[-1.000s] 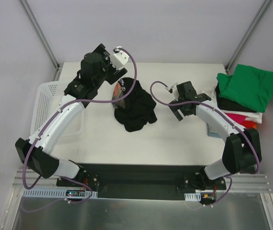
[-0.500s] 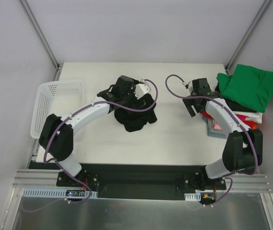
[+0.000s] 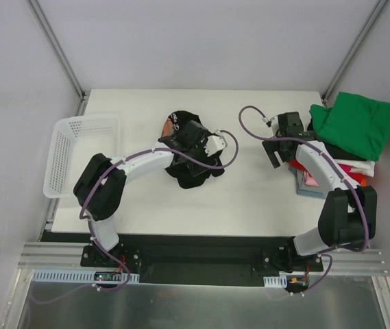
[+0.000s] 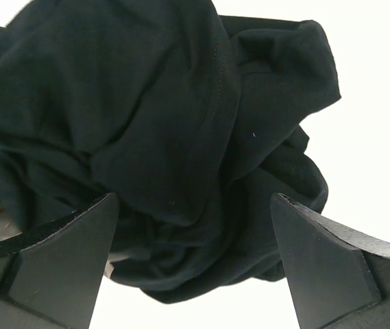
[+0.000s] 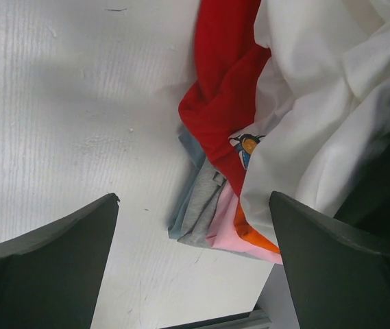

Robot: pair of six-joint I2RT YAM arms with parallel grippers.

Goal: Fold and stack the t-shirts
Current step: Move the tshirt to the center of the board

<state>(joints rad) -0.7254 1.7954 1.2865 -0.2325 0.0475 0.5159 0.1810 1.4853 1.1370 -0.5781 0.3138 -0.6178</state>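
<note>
Right, the bench (image 3: 249, 199) first: white basket (image 3: 61, 154) at its left edge, folded stack of t-shirts (image 3: 349, 130), green on top, at its right edge. The black t-shirt (image 3: 193, 177) lies crumpled at its middle. My left fingers (image 4: 64, 260) spread wide, straddling that cloth. My right fingers (image 5: 51, 260) hang released near its right edge.

The left arm (image 3: 136, 161) and the right arm (image 3: 318, 168) look the same. Each has smooth white tube parts and chunky black joints. A thin purple cable (image 3: 236, 147) runs along each arm and loops out near the wrist. A small white box (image 3: 215, 144) sits by the left wrist. The left gripper (image 4: 193, 199) and right gripper (image 5: 195, 199) have flat, black, wedge-shaped fingers (image 4: 57, 267). The black bases (image 3: 105, 259) sit on a black plate (image 3: 201, 257).
</note>
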